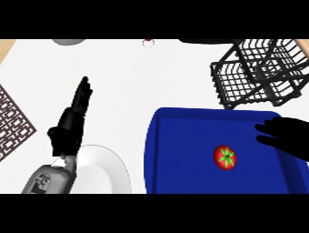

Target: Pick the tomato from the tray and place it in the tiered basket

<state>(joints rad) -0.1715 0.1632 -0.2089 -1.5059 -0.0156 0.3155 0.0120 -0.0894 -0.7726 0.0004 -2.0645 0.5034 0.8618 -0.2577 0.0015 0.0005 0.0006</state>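
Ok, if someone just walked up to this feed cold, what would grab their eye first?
The red tomato lying alone on the bright blue tray at lower right, with the right hand over the tray's right edge, close beside the tomato but not touching it. Next, the black wire tiered basket behind the tray at upper right. On the left, the left hand points up the counter, with fingers straight, beside a white plate.

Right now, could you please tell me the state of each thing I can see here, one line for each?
Red tomato: lying on the tray, not held.
Blue rectangular tray: flat on the counter, holding only the tomato.
Black wire tiered basket: upright, nothing visible inside.
White round plate: bare.
Right hand: open, over the tray's right edge.
Left hand: open, fingers straight.
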